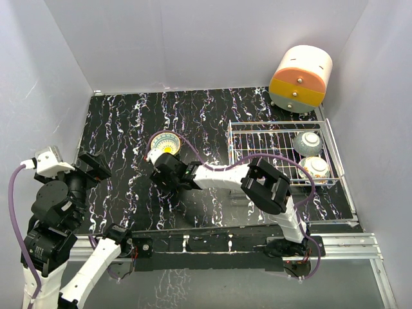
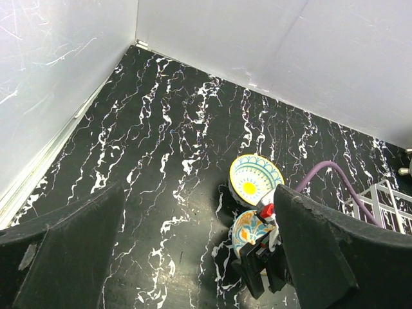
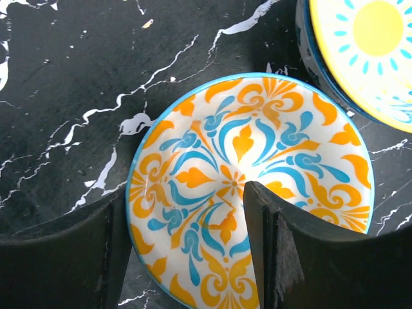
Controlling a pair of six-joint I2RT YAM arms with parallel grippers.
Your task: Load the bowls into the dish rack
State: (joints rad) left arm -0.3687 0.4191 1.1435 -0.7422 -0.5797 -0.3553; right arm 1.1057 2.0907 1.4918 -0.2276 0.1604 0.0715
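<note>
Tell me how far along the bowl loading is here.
Done: two bowls sit at the right end of the dish rack. In hand: the open right gripper straddles the rim of the orange-and-blue bowl on the table, not yet closed. Remaining: that bowl and the yellow-centred bowl beside it. The left gripper hangs open.

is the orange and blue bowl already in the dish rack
No, the orange and blue bowl sits on the black table, right fingers straddling its rim.
</note>
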